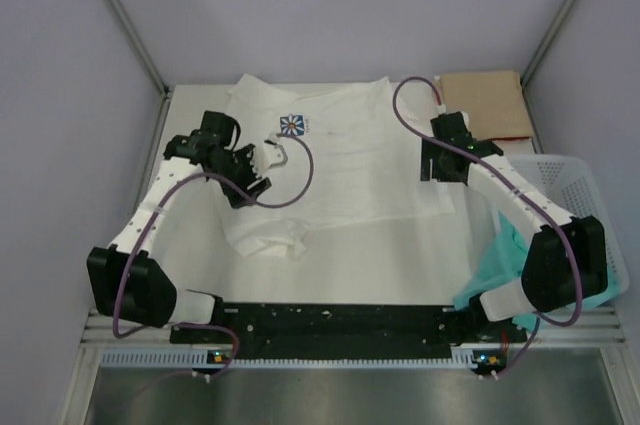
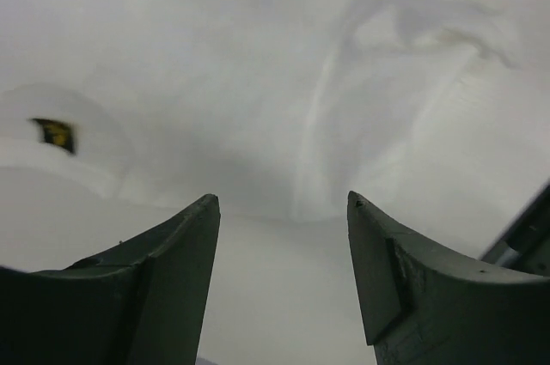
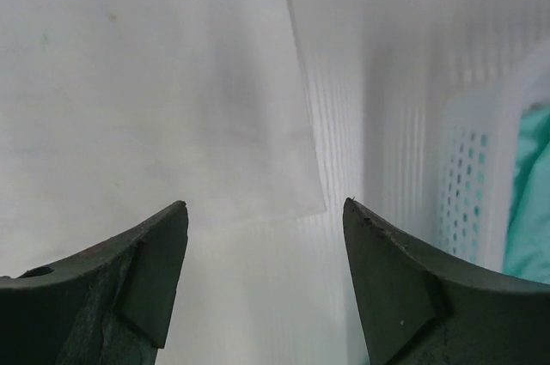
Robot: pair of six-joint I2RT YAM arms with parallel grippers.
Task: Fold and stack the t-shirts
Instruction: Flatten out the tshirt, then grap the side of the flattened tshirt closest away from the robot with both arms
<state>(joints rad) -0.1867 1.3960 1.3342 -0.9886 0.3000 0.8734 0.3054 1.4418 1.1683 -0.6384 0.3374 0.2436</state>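
Operator: On the table [image 1: 380, 265], where is the white t-shirt [image 1: 350, 160]?
Arm: Spread flat, centre; my left gripper [image 2: 284, 202] released over its left part; my right gripper [image 3: 262, 206] released over its right edge.

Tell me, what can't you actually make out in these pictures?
- White t-shirt: in the top view its chest print is too small to read.
- Teal cloth in the mesh basket: in the top view it is mostly hidden by the right arm, so its kind is unclear.
- Tan t-shirt: in the top view its near corner is hidden behind the right gripper.
- Dark-yellow patch: in the left wrist view it is too blurred to identify.
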